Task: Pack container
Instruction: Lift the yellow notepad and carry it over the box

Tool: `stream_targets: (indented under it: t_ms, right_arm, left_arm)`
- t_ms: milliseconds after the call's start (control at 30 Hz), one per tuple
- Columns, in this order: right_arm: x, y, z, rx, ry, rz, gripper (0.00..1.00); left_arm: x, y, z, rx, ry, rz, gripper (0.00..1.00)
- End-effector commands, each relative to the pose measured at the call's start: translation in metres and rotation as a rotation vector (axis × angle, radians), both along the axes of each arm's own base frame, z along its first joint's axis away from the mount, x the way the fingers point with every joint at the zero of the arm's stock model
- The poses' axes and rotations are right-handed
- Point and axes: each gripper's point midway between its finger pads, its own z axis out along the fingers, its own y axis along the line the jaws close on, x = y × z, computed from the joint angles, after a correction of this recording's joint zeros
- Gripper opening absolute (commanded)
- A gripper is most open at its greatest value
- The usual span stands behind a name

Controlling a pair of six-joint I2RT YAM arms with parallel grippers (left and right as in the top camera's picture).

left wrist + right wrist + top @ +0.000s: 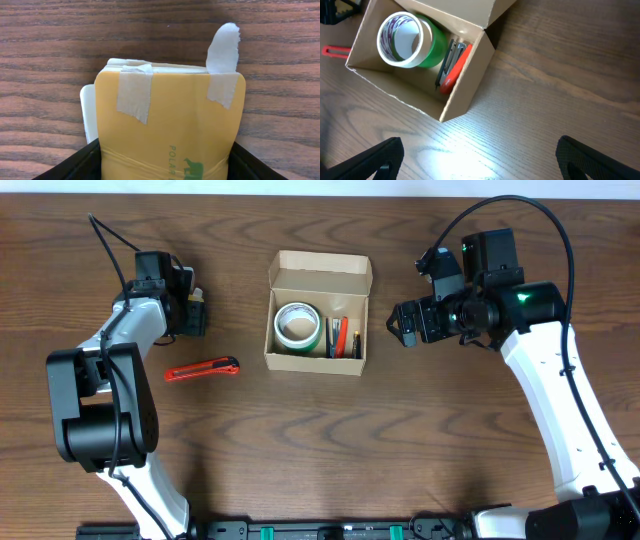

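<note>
The container (282, 284) is a tan cardboard box with its lid flap open, in the middle of the table. Inside lie a green tape roll (297, 326) and a red and black tool (342, 337); both also show in the right wrist view, roll (405, 40) and tool (454, 65). My left gripper (194, 315) is closing on a yellow taped packet (170, 130), bound by a rubber band, at the far left. My right gripper (398, 323) is open and empty, just right of the container (470, 90).
A red box cutter (202, 369) lies on the wood table left of the container, below my left gripper. Its red tip shows at the left edge of the right wrist view (332, 51).
</note>
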Motion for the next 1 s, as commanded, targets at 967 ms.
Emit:
stream_targets:
  t_ms: [967]
  right_arm:
    - [-0.002, 0.001, 0.007, 0.008, -0.021, 0.012, 0.99]
  left_arm:
    - [0.019, -0.130, 0.205, -0.006, -0.147, -0.189, 0.53]
